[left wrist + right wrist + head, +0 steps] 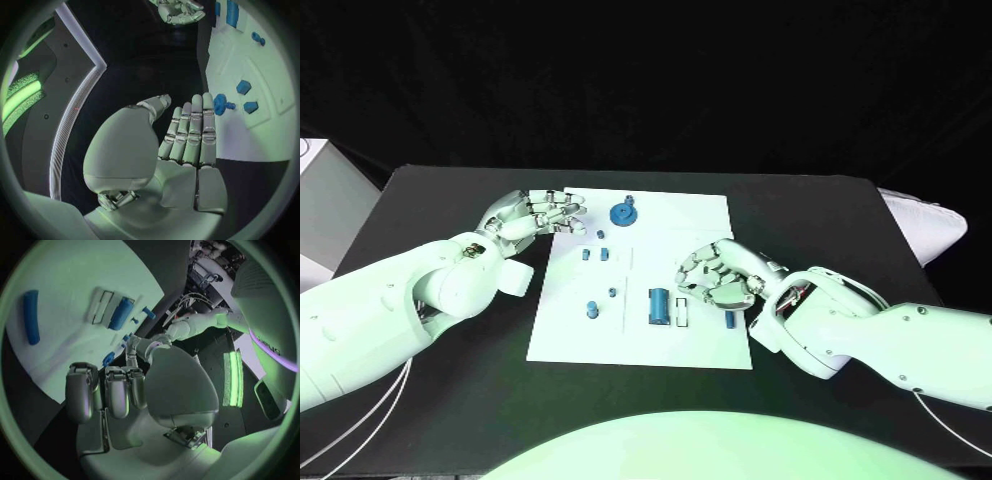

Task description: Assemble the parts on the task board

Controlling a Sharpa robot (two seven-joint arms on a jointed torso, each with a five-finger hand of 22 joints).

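Parts in blue were seen scattered over the white task board (689, 225), which lay flat in the middle of the black table (459, 190). A round, gear-like part (625, 213) stood near the board's far edge. Two small blocks (594, 254) were placed side by side closer to the middle, and another small piece (602, 235) was seen between them and the gear. A long cylinder (658, 305) lay toward the near side of the board, just beside a narrow rectangular slot (682, 310). A short pin-like part (733, 319) was found beyond the slot, close to the right hand, and a small rounded part (593, 310) with a tiny piece (612, 293) near it lay toward the board's left edge.

The right hand (714, 276) was held over the right half of the board, its fingers curled inward; nothing could be made out between them. In the right wrist view the fingers (117, 390) were seen bent down toward the palm, with the cylinder (121, 313) and the slot (102, 305) lying beyond them on the board (62, 285).

The left hand (537, 213) was held at the board's far left corner, its fingers drawn in together. In the left wrist view the fingers (190, 131) were seen straight and pressed side by side, nothing held, with the gear (220, 104) just beyond the fingertips and the two blocks (246, 96) near it.
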